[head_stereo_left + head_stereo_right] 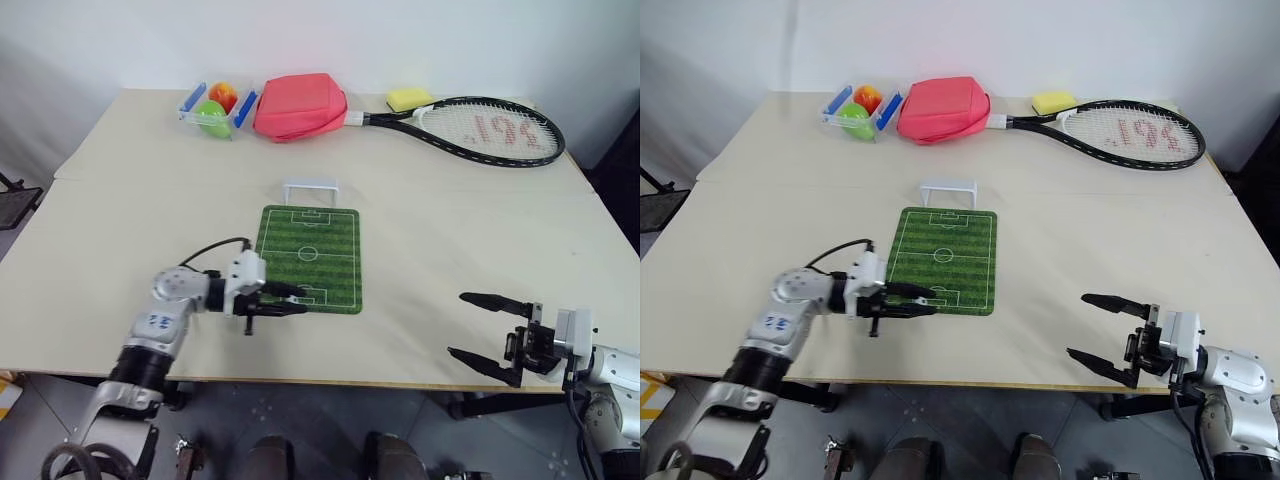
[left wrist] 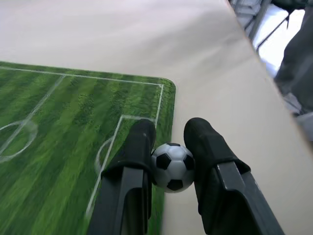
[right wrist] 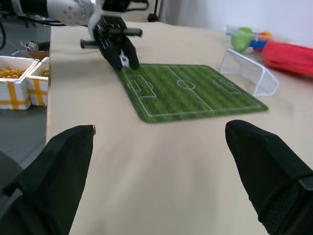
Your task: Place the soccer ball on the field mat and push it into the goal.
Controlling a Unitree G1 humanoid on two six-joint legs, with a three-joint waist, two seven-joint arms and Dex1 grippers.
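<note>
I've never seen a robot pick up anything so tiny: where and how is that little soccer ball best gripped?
Across its middle, one finger on each side, as the left gripper has the soccer ball now. It is round, so any opposite pair of sides would probably do; pinching at the widest part should keep it from squirting out. Come in from above at a slant.

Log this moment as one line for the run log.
left gripper: shut on soccer ball, at near edge of field mat | right gripper: open, empty | goal: empty
</note>
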